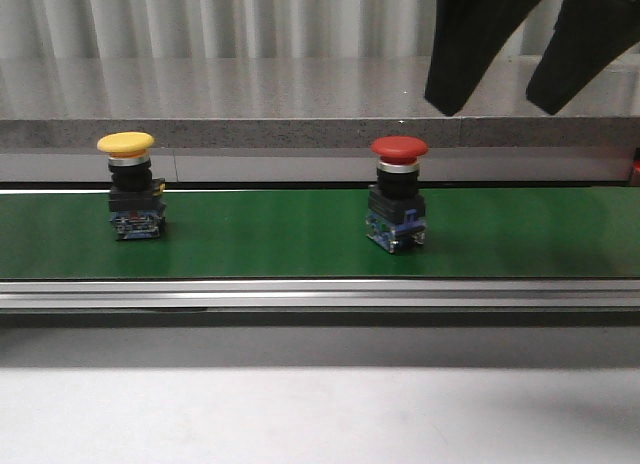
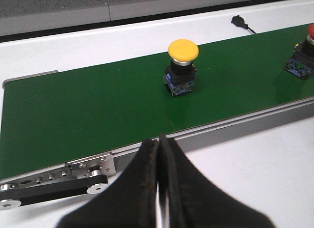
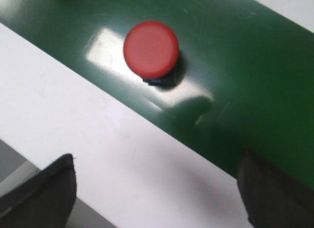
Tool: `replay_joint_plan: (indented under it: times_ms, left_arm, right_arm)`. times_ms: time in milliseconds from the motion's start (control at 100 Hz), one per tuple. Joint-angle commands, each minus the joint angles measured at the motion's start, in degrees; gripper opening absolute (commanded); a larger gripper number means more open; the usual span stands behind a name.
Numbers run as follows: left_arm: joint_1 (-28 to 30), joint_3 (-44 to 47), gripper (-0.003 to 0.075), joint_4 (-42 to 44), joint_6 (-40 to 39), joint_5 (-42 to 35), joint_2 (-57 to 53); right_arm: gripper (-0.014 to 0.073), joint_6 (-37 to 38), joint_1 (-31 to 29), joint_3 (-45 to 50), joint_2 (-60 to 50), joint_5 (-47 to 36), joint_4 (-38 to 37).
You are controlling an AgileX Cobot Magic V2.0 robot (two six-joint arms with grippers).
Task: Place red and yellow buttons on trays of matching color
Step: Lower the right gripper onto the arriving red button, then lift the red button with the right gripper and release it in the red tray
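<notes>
left claw (image 2: 159,144) closed, empty; right claw (image 1: 515,49) open above red button (image 1: 398,206); labels seemingly unreadable

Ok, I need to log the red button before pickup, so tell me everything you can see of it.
The red button has a smooth, matte, round mushroom cap over a silvery collar, a black body and a blue-and-metal contact block at its base. It looks plastic. It stands upright on the green belt, touching nothing else, well apart from the yellow button toward the robot's left. The right gripper hangs open above it, clear of it.
</notes>
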Motion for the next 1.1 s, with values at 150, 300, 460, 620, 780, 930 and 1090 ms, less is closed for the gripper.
replay_joint_plan:
  times_ms: [150,300,460,620,780,930,1090]
  left_arm:
    - [-0.46,-1.50,-0.0020,-0.86,-0.16,-3.47,0.13]
    - [-0.46,-1.50,-0.0020,-0.86,-0.16,-3.47,0.13]
    - [-0.46,-1.50,-0.0020,-0.86,-0.16,-3.47,0.13]
    - [-0.46,-1.50,-0.0020,-0.86,-0.16,-3.47,0.13]
    - [-0.46,-1.50,-0.0020,-0.86,-0.16,-3.47,0.13]
    - [-0.46,-1.50,-0.0020,-0.86,-0.16,-3.47,0.13]
    - [-0.46,-1.50,-0.0020,-0.86,-0.16,-3.47,0.13]
  right_arm:
    - [0.0656,-0.15,0.12,-6.61,5.79,0.19,1.10]
    - [0.0656,-0.70,0.07,-7.66,9.17,-3.80,0.07]
    - [0.0594,-0.70,-0.27,-7.66,11.68,-5.29,-3.39]
    - [0.0267,-0.70,-0.27,-7.66,12.37,-6.50,-4.00]
    - [0.0085,-0.60,-0.27,-7.66,12.16,-7.06,-4.00]
    - [0.0083,0.34,-0.95,-7.66,9.75,-6.79,-4.07]
    - [0.0083,1.93,-5.80,-7.66,5.88,-6.67,-4.07]
